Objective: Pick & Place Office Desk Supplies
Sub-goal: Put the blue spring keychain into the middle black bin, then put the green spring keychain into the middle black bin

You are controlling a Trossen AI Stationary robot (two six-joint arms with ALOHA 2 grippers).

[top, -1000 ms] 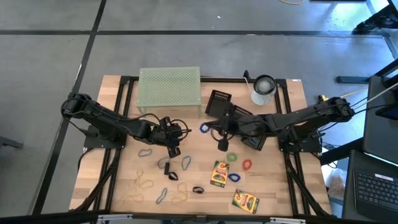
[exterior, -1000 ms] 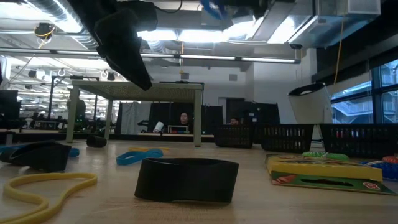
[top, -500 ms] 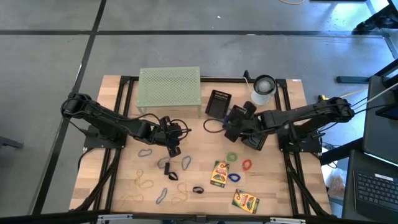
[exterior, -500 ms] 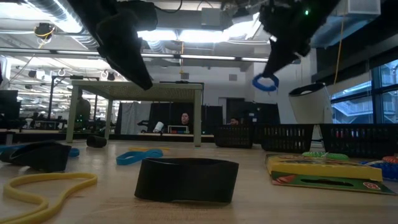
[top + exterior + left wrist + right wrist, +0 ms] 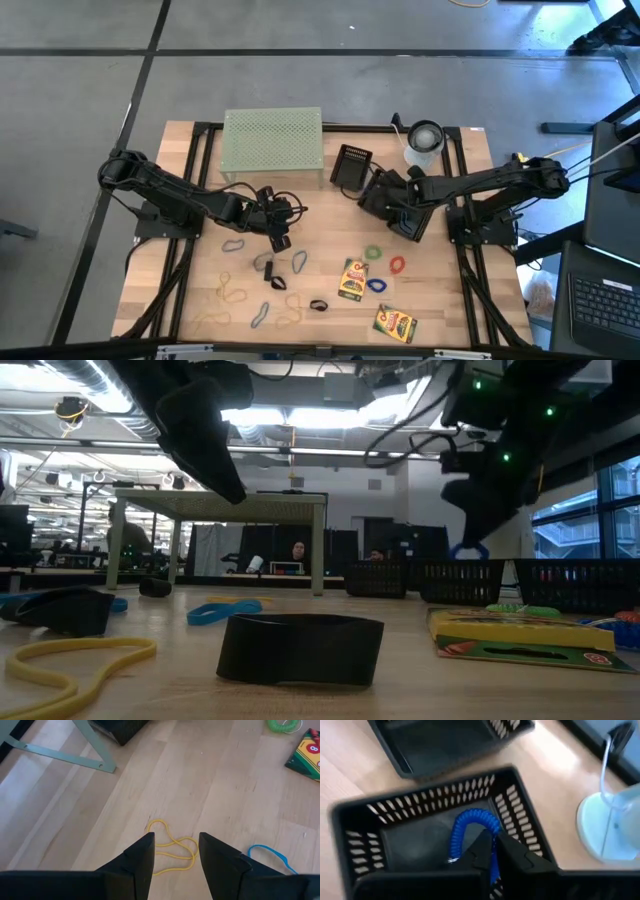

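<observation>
Blue coiled band (image 5: pixel 470 827) hangs pinched in right tool (image 5: pixel 495 851), fingers nearly closed on it, over black slotted basket (image 5: pixel 365 842). Left tool (image 5: pixel 175 851), fingers apart w/ nothing between, hovers above yellow band (image 5: pixel 170 851) on desk (image 5: pixel 210 785).

From my high view the right gripper (image 5: pixel 378 192) blocks the black basket (image 5: pixel 410 222) floor, and the blue coiled band (image 5: pixel 470 827) shows only as a thin streak there. Right wrist view is blurred; band's lower end hides behind the fingers. Low view crops both arms at the top edge.
</observation>
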